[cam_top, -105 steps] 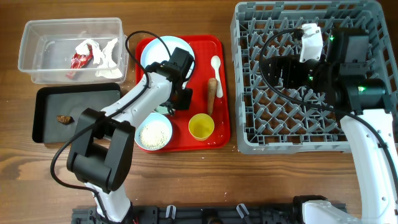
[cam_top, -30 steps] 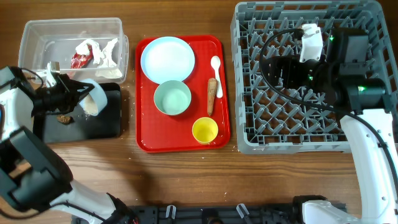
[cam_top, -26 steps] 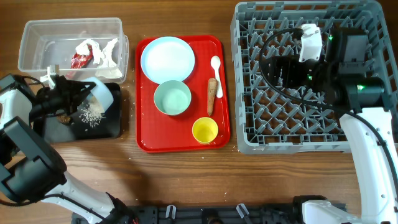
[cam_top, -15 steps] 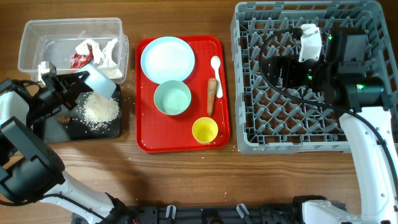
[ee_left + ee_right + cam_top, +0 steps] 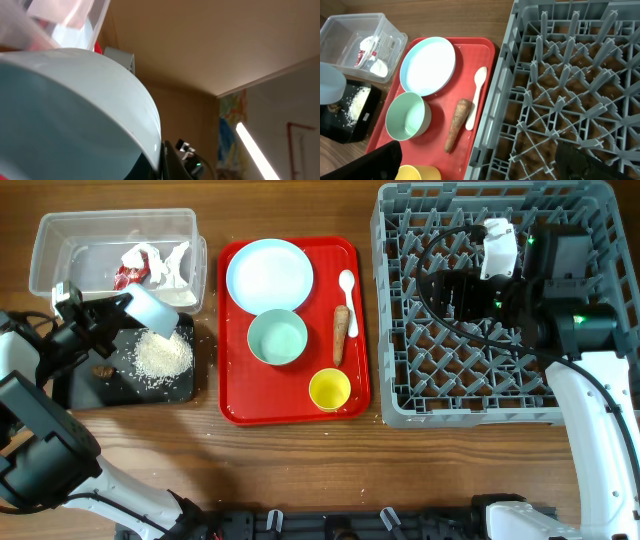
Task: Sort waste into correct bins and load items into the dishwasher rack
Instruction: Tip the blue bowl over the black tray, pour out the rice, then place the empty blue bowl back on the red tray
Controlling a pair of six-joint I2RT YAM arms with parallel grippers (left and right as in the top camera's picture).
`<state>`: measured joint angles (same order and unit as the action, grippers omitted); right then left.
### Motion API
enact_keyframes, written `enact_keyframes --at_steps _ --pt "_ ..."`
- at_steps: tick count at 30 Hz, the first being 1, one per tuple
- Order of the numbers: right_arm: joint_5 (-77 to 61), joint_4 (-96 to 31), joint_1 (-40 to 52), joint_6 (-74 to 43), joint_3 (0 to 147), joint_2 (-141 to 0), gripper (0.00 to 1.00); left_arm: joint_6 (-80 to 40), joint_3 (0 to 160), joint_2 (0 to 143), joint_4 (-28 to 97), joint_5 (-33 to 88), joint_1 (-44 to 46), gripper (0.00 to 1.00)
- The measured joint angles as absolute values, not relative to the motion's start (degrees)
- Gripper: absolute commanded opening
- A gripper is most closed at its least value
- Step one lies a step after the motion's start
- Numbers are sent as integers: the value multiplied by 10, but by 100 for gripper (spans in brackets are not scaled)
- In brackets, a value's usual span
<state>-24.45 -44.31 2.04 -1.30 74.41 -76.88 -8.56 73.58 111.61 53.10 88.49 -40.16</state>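
My left gripper [image 5: 122, 310] is shut on the rim of a light blue bowl [image 5: 156, 307], held tipped over the black tray [image 5: 130, 392]. In the left wrist view the bowl [image 5: 75, 115] fills much of the left half, with one dark finger [image 5: 171, 164] against its rim. White rice [image 5: 163, 355] lies heaped on the black tray beside a dark brown food bit [image 5: 102, 370]. The clear tub [image 5: 60, 240] holds a red sachet [image 5: 127, 277] and white tissue [image 5: 166, 260]. My right gripper [image 5: 477, 150] hangs open over the left edge of the grey rack [image 5: 480, 370], holding nothing.
A red serving tray [image 5: 270, 402] carries a pale blue plate [image 5: 269, 272], a teal bowl [image 5: 277, 338], a yellow cup [image 5: 329, 389], a carrot stick [image 5: 341, 332] and a white spoon [image 5: 348, 285]. A few rice grains lie on the wood beside the black tray.
The tipped bowl has emptied its rice onto the black tray and has risen toward the clear tub. The right arm has not moved.
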Motion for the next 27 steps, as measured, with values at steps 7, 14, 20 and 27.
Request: enact_keyframes --at_steps 7,14,20,27 --pt "-244 -443 20 -13 744 -769 100 -36 736 1070 644 852 -381 4" --pt "-244 -443 20 -13 744 -769 100 -3 736 892 732 553 -305 4" --pt "-244 -432 20 -13 744 -769 100 -2 736 842 716 356 -116 4" --pt "-244 -428 20 -13 744 -769 100 -102 648 849 568 177 114 4"
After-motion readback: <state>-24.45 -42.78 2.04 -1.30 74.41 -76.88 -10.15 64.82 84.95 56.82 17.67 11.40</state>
